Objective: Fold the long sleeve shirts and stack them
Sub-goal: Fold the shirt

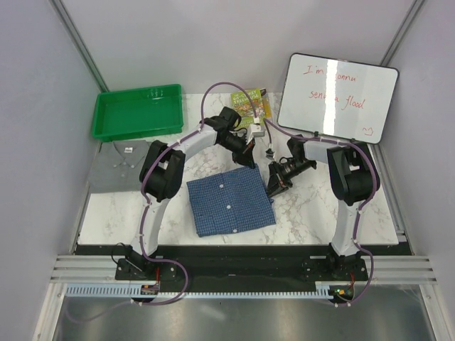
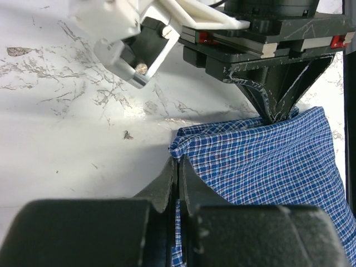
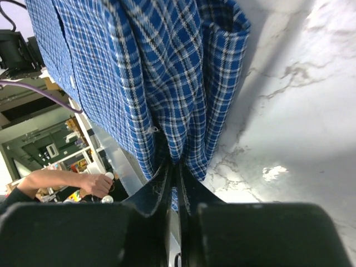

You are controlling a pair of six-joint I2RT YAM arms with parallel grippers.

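The blue check shirt [image 1: 231, 202] lies folded into a rectangle in the middle of the marble table, white buttons facing up. My left gripper [image 1: 249, 159] is at its far edge, and in the left wrist view it [image 2: 179, 162] is shut on a corner of the blue cloth [image 2: 261, 167]. My right gripper [image 1: 274, 186] is at the shirt's right edge, about midway along it. In the right wrist view it [image 3: 175, 164] is shut on a bunched fold of the blue check cloth [image 3: 167, 72]. The grey shirt [image 1: 121, 167] lies folded at the table's left edge.
A green tray [image 1: 138, 111] stands at the back left, just beyond the grey shirt. A whiteboard [image 1: 338, 96] leans at the back right. A green and yellow packet [image 1: 253, 104] lies at the back centre. The two arms are close together over the blue shirt's far and right edges.
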